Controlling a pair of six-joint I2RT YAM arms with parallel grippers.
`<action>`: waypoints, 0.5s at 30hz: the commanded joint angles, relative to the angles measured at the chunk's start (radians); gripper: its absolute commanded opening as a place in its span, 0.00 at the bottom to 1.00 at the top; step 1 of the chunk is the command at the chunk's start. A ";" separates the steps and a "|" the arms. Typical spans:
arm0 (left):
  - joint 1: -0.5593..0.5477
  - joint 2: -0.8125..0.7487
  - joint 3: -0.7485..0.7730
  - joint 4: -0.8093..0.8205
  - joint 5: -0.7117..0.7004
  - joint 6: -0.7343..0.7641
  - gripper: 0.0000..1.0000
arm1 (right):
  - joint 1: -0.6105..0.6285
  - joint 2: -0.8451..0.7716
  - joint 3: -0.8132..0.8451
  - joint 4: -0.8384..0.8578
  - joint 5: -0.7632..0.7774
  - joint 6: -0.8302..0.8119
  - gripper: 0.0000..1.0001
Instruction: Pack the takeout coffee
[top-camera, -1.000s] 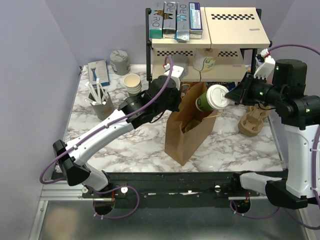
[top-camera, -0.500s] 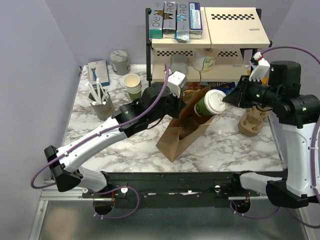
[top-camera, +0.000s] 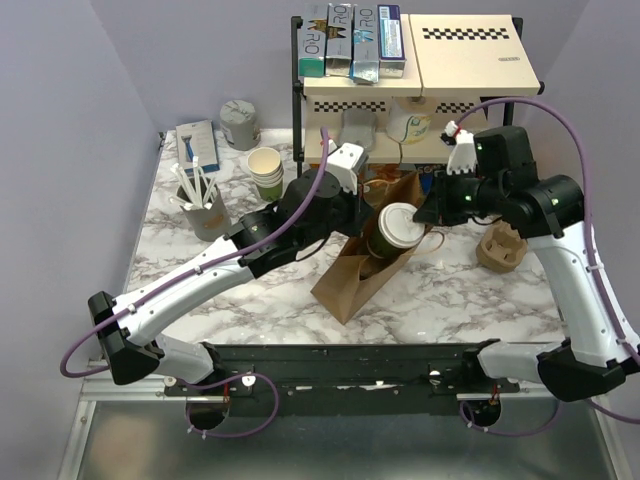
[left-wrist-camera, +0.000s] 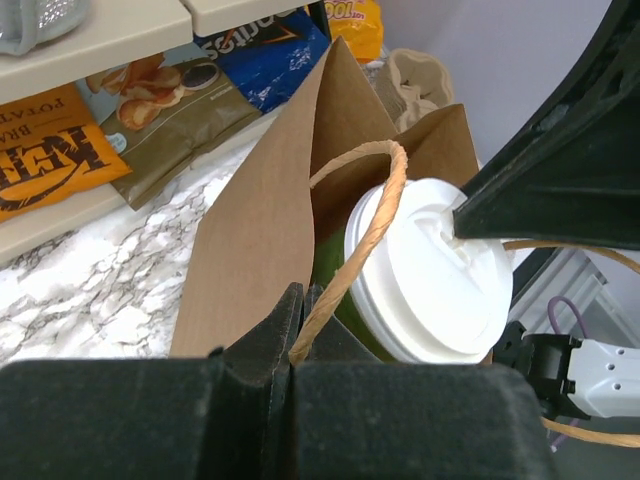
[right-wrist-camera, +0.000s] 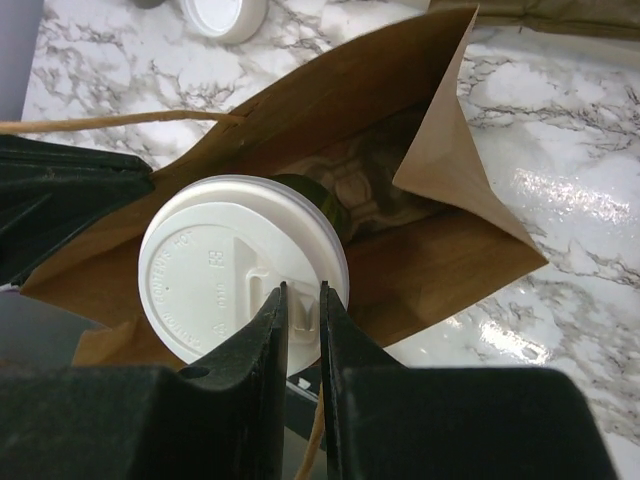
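The takeout coffee (top-camera: 397, 228), a green-banded cup with a white lid, sits tilted in the mouth of the brown paper bag (top-camera: 356, 278). My right gripper (top-camera: 425, 214) is shut on the lid's rim; in the right wrist view the gripper (right-wrist-camera: 303, 296) pinches the lid (right-wrist-camera: 225, 270) edge over the bag (right-wrist-camera: 330, 110). My left gripper (top-camera: 357, 220) is shut on the bag's twine handle (left-wrist-camera: 381, 195); in the left wrist view the gripper (left-wrist-camera: 299, 297) holds the bag (left-wrist-camera: 255, 235) open, with the lid (left-wrist-camera: 430, 290) just to its right. The cup's lower part is hidden inside the bag.
A shelf rack (top-camera: 400, 100) with boxes and snack bags (left-wrist-camera: 60, 150) stands behind the bag. A stack of lidless cups (top-camera: 266, 168) and a grey cup of white sticks (top-camera: 203, 205) are at the left. A cardboard cup carrier (top-camera: 505, 245) is at the right.
My right gripper has moved left and down with the coffee, bringing it into the bag's mouth. My left gripper pulled the bag's top toward me, tilting the bag.
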 joint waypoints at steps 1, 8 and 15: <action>0.038 -0.033 -0.031 0.042 0.005 -0.060 0.00 | 0.059 0.032 -0.014 0.035 0.065 0.009 0.01; 0.106 -0.085 -0.119 0.119 0.125 -0.104 0.00 | 0.115 0.129 0.053 0.032 0.132 0.043 0.01; 0.123 -0.111 -0.154 0.136 0.151 -0.123 0.00 | 0.122 0.190 0.187 -0.021 0.162 0.077 0.01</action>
